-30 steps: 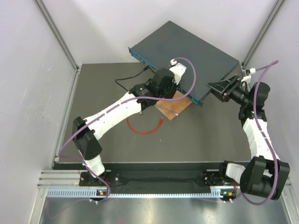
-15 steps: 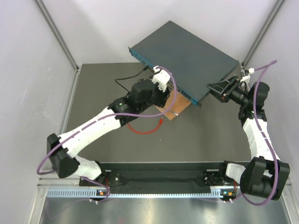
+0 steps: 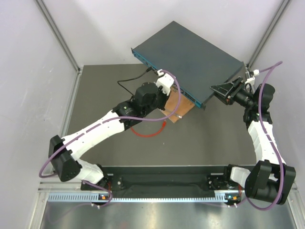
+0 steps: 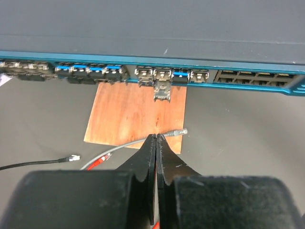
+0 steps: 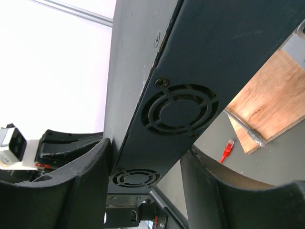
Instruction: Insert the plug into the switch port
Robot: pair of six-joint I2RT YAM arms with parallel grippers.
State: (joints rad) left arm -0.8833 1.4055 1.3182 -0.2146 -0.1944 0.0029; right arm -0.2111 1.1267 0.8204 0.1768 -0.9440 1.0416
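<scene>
- left gripper (image 4: 156,138) is pinched shut on nothing, facing the switch port (image 4: 199,75) row. the plug (image 4: 101,161) sits partway in a switch port.
- right gripper (image 5: 147,150) clamps the switch box (image 3: 190,57). insertion stage, i'd say: left must push that plug in.

On my feed the switch (image 3: 190,57) sits at the desk's (image 3: 95,109) far end, its front over a board (image 4: 133,114) (plug (image 3: 164,125) sits partway in a port).
</scene>
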